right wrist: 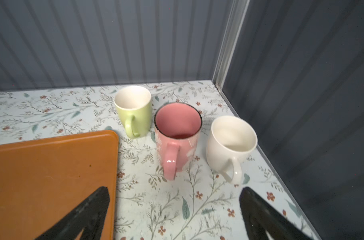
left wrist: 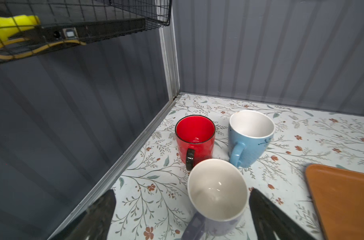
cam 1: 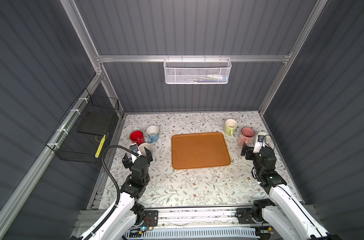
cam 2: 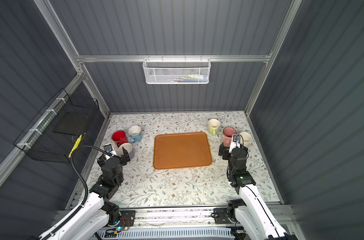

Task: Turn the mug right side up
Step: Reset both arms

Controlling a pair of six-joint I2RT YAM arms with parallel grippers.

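A tray [cam 1: 199, 150] lay at the middle of the counter [cam 1: 177, 187]. Toward the far left corner stood the left-edge mug [cam 1: 137, 137], with the rear-left mug [cam 1: 153, 134] just right of it and slightly farther back, and the front-left mug [left wrist: 217, 195] close before both. Toward the far right corner, the rear-right mug [cam 1: 231, 126] stood behind the tray's far right corner. The middle-right mug [cam 1: 247, 136] stood right of it and nearer the front, and the right-edge mug [right wrist: 231, 145] stood beside the right edge.

Closed in on three sides by dark grey ribbed wall panels [cam 1: 187, 31], braced with aluminium framing [cam 1: 135, 58]. Carries a white mesh basket [cam 1: 197, 72] on the back crossbar and a black wire basket [cam 1: 77, 149] on the left wall. Floored with a pale floral-print table covering [cam 1: 187, 187], evenly lit in both top views.
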